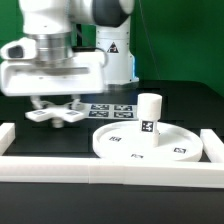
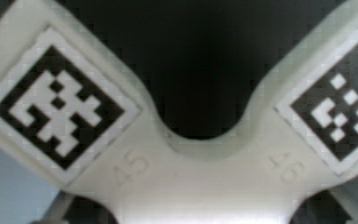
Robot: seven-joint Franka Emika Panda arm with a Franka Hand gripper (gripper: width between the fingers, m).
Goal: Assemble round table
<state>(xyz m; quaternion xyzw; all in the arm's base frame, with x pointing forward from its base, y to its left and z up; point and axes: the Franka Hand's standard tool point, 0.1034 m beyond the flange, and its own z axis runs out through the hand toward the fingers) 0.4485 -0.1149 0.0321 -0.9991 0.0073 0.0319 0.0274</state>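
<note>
The flat lobed cross-shaped piece (image 1: pixel 62 117) is held just above the black table at the exterior view's left. My gripper (image 1: pixel 55 107) holds it from straight above, its fingers on either side of the piece's middle. In the wrist view the cross-shaped piece (image 2: pixel 179 160) fills the picture with two tagged lobes. Its white body spans the whole gap between my gripper's (image 2: pixel 202 213) dark fingers (image 2: pixel 69 210), so the gripper is shut on it. The large rimmed disc (image 1: pixel 120 148) lies flat at the exterior view's right. The short post (image 1: pixel 149 107) stands upright on the disc's middle.
White border rails run along the front (image 1: pixel 100 172), the exterior view's left (image 1: pixel 6 134) and right (image 1: pixel 213 146). The marker board (image 1: pixel 108 110) lies flat behind the disc. A white robot base (image 1: pixel 115 55) stands at the back before a green wall.
</note>
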